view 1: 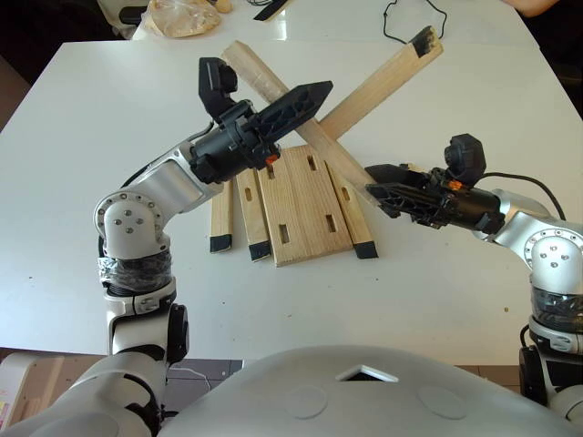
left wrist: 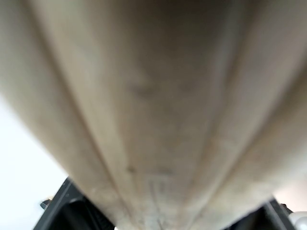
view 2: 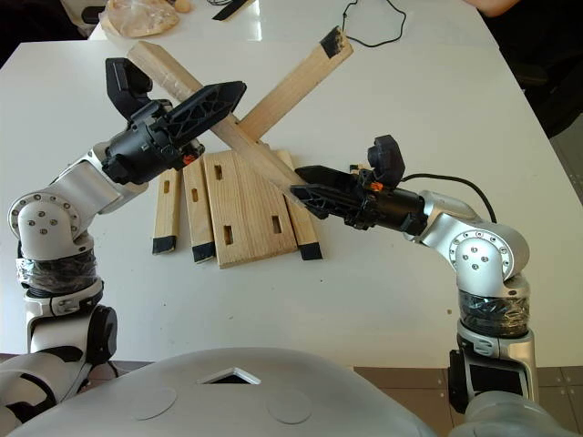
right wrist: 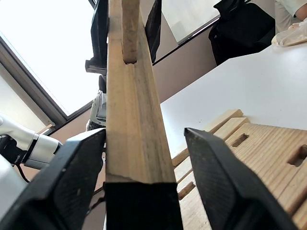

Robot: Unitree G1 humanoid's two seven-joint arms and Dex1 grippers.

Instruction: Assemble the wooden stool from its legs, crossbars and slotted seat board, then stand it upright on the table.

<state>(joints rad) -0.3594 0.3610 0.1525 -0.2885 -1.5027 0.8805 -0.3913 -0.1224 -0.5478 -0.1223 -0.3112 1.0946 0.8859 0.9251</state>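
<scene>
1. Left gripper (view 1: 310,96): I read it as clamped on the slotted leg (view 1: 257,75), partway along its length. In the left wrist view the wood runs close over the camera, with a dark finger at either side of it.

2. Slotted leg: it is held off the table (view 1: 109,109) and runs diagonally from the far left down toward the near right, passing over the far edge of the seat board (view 1: 301,196). Its near end carries a black cap.

3. Second long piece (view 1: 383,77): it crosses the slotted leg just beyond the left gripper. In the right wrist view its end sits in the leg's slot. Its far end, dark-tipped, points toward the far right of the table.

4. Right gripper (view 1: 378,182): its fingers are spread, straddling the capped end of the slotted leg. In the right wrist view one finger (right wrist: 72,182) lies close against the wood, and the other (right wrist: 216,182) stands off it with a visible gap.

5. Seat board: it lies flat on the table between the two arms, slots facing up.

6. Loose legs: two (view 1: 221,214) (view 1: 252,223) lie along the board's left edge and one (view 1: 351,218) along its right edge, black caps toward me.

7. Far edge of the table: a plastic bag (view 1: 182,16) and a black cable (view 1: 410,18).
</scene>
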